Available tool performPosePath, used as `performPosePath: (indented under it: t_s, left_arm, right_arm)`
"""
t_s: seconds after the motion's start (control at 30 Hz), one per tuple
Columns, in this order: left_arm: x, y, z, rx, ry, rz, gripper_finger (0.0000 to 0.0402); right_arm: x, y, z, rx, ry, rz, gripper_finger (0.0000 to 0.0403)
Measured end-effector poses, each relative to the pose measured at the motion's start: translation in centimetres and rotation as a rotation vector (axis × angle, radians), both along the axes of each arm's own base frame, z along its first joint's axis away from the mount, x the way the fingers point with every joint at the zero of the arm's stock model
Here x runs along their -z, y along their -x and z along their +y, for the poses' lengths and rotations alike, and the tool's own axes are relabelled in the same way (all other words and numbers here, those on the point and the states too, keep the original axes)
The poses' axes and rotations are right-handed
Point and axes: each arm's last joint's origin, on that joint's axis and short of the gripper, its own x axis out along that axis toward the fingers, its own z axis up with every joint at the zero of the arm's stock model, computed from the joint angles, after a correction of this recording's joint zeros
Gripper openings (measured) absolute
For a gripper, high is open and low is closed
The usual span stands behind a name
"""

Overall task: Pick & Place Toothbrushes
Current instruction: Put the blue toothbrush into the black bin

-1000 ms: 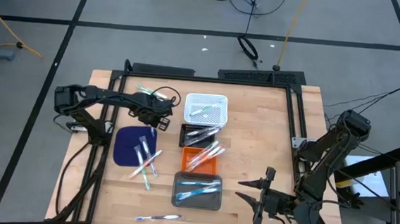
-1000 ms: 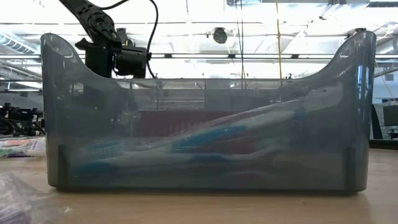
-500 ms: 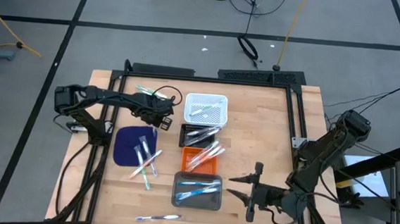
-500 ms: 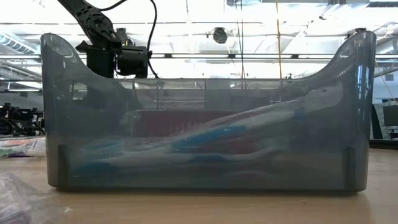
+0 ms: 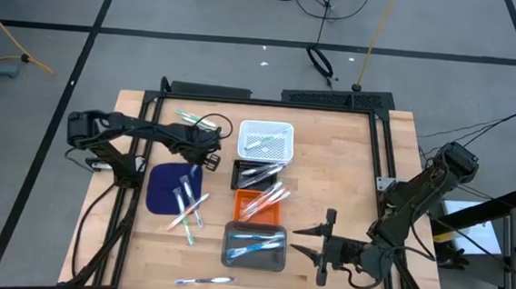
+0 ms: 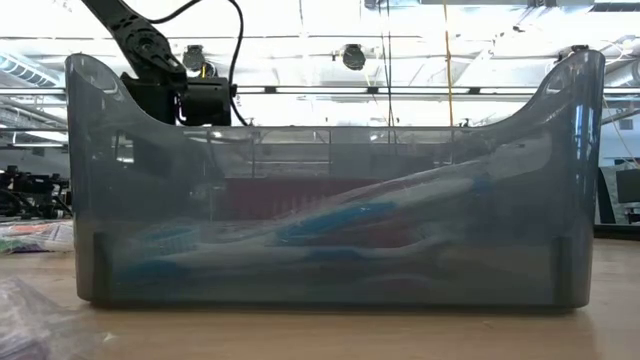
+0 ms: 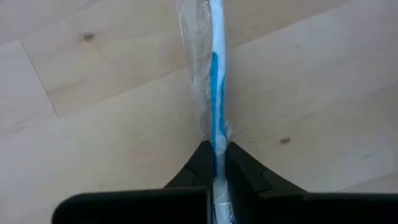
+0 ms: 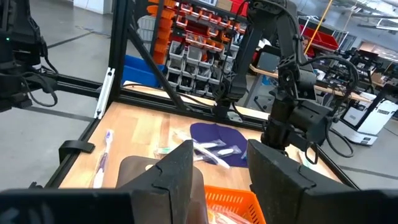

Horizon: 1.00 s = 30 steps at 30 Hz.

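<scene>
From above, the left gripper (image 5: 210,150) sits at the table's far left; the white tray (image 5: 265,141) lies just beside it, the blue mat (image 5: 166,189) nearer the front.

The left wrist view shows its fingers (image 7: 198,165) clenched on a wrapped blue toothbrush (image 7: 215,81). Lift straight, keeping the wrapper pinched.

The right gripper (image 8: 221,171) stands spread and empty beside the grey tray (image 5: 255,245).
</scene>
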Motion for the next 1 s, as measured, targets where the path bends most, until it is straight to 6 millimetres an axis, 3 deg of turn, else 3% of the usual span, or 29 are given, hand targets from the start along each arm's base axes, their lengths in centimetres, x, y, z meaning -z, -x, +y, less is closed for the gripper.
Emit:
performPosePath:
  t_s: [0.17,0.43,0.8,1.0]
  left_arm:
    - [-1.1,-0.3,0.2,0.021,-0.03,0.009,0.0009]
    - [-5.5,0.4,-1.1,0.061,-0.103,-0.139,0.0009]
    - [-12.4,0.5,-7.1,0.361,-0.297,-0.628,0.0012]
    - [-14.8,-0.5,-10.6,0.578,-0.366,-0.881,0.0012]
  right_arm:
    - [0.0,0.0,0.0,0.0,0.0,0.001,0.0141]
    - [0.1,-0.1,-0.1,0.005,0.005,0.005,0.0141]
    - [0.2,-1.4,-1.2,-0.03,-0.082,0.021,0.0141]
    - [0.4,-3.0,-2.7,-0.005,-0.122,0.018,0.0141]
